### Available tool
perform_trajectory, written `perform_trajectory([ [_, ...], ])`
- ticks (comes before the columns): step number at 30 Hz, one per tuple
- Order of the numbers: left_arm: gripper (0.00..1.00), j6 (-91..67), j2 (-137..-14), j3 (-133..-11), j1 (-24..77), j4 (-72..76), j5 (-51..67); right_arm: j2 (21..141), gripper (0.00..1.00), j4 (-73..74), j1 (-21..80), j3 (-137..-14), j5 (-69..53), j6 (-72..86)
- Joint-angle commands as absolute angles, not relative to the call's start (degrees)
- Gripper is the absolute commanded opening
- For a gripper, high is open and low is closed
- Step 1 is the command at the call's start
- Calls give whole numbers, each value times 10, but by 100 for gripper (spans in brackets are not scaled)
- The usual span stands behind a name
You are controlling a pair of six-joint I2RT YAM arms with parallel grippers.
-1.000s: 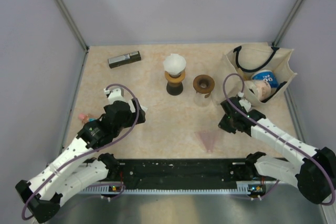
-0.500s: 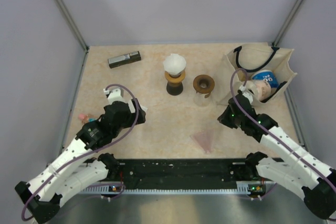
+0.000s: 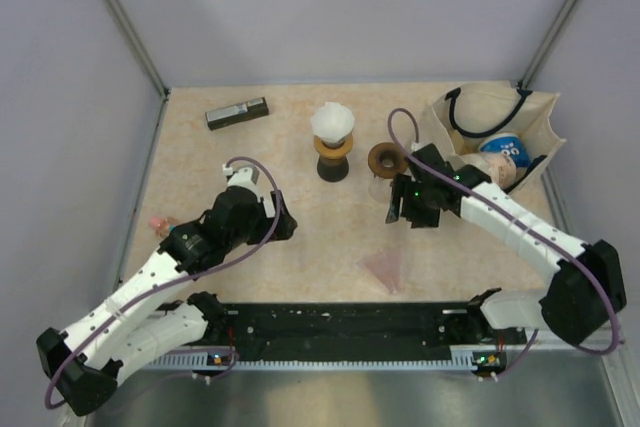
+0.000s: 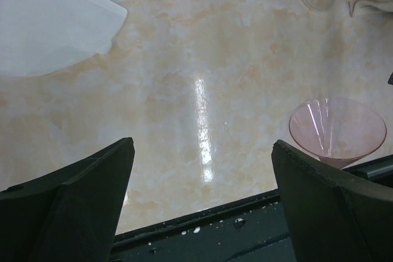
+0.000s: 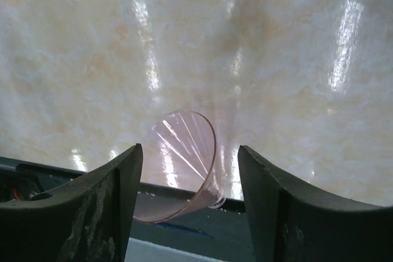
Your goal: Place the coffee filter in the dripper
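The white coffee filter point(image 3: 332, 122) lies flat on the table by my left gripper. The dripper point(image 3: 384, 267), a clear pink cone, lies on its side near the front rail; it shows as well in the left wrist view point(image 4: 336, 130) and the right wrist view point(image 5: 184, 157). My right gripper point(image 3: 393, 209) hangs open above the table beside a brown-rimmed glass point(image 3: 388, 159), well above the dripper, holding nothing point(image 5: 189, 151). My left gripper point(image 3: 283, 222) is wide open and empty point(image 4: 202, 145), left of the dripper.
A cloth bag point(image 3: 540, 122) with a printed cup point(image 3: 500, 152) stands at the back right. A black bar point(image 3: 237, 112) lies at the back left, a small pink item point(image 3: 157, 222) at the left edge. The black rail point(image 3: 340, 322) runs along the front.
My right arm swung from the right side to the middle, beside the brown-rimmed glass, and its gripper opened. The dripper shifted slightly left. My left arm reached a little to the right.
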State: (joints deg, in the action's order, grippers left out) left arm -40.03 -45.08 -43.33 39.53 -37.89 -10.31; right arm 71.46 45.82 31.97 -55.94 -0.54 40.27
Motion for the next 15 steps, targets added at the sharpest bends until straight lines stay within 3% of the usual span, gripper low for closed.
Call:
perform_trajectory([
  [1,99,-392,-461,-433,396,-355,-63,771,64,548,314,-600,-42,347],
  [15,99,-390,-450,-421,395,-368,-91,868,60,590,323,-637,-73,337],
])
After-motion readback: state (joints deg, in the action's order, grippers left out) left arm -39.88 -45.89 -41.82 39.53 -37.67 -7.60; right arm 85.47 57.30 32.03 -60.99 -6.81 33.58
